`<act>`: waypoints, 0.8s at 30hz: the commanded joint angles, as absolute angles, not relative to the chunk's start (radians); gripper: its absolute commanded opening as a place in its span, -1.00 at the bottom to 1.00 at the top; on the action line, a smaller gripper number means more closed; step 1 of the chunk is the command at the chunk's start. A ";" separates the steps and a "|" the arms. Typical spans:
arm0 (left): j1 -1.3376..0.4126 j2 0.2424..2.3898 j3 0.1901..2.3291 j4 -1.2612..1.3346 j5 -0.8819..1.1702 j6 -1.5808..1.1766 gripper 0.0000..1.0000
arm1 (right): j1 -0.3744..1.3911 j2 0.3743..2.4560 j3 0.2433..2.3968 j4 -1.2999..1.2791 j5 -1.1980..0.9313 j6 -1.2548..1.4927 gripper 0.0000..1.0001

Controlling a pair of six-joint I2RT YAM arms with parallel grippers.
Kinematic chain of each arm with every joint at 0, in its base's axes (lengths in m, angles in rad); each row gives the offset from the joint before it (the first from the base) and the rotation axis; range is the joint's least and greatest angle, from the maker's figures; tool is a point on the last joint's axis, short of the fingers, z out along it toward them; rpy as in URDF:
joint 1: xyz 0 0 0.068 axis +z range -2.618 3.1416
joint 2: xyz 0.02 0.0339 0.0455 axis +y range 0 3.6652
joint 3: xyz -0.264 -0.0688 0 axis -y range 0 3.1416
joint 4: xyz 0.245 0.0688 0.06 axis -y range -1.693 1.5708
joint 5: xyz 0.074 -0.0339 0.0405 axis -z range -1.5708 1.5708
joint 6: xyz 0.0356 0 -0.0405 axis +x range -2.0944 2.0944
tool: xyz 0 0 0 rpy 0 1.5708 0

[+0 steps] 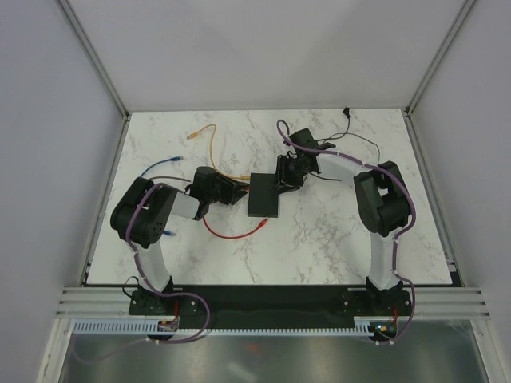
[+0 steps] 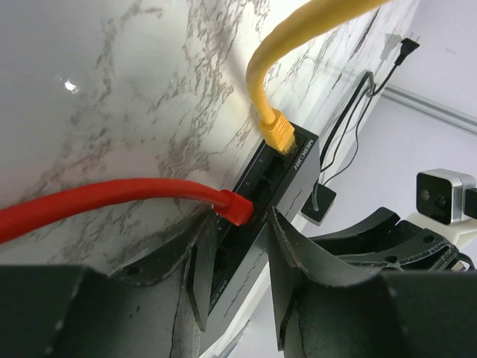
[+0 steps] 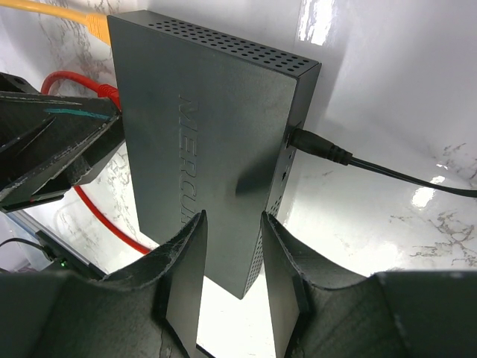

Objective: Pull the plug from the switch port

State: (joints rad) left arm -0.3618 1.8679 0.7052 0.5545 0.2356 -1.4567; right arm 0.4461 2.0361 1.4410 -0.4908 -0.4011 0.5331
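The black network switch (image 1: 264,196) lies mid-table. In the left wrist view a red plug (image 2: 235,206) sits in a port on the switch's (image 2: 287,175) front face, and a yellow plug (image 2: 279,133) sits in a port farther along. My left gripper (image 2: 238,277) is open, its fingers straddling the switch's front edge just short of the red plug; it holds nothing. My right gripper (image 3: 232,280) is open over the back corner of the switch (image 3: 209,127), at its far right side (image 1: 286,180).
The red cable (image 1: 231,234) loops on the table in front of the switch. The yellow cable (image 1: 209,137) and a blue cable (image 1: 160,166) lie at the back left. A black power lead (image 3: 350,160) enters the switch's side and runs to the back right (image 1: 346,112).
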 commanded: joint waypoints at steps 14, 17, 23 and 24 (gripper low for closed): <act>-0.370 1.919 0.692 0.558 0.196 -1.491 -0.29 | 0.460 2.069 1.463 -0.491 -0.374 0.512 -0.13; -0.373 1.937 0.687 0.586 0.201 -1.506 -0.35 | 0.460 2.068 1.463 -0.492 -0.374 0.509 -0.13; -0.374 1.956 0.706 0.574 0.212 -1.485 -0.40 | 0.460 2.066 1.462 -0.495 -0.374 0.508 -0.13; -0.374 1.954 0.703 0.574 0.209 -1.483 -0.42 | 0.460 2.066 1.463 -0.495 -0.374 0.508 -0.12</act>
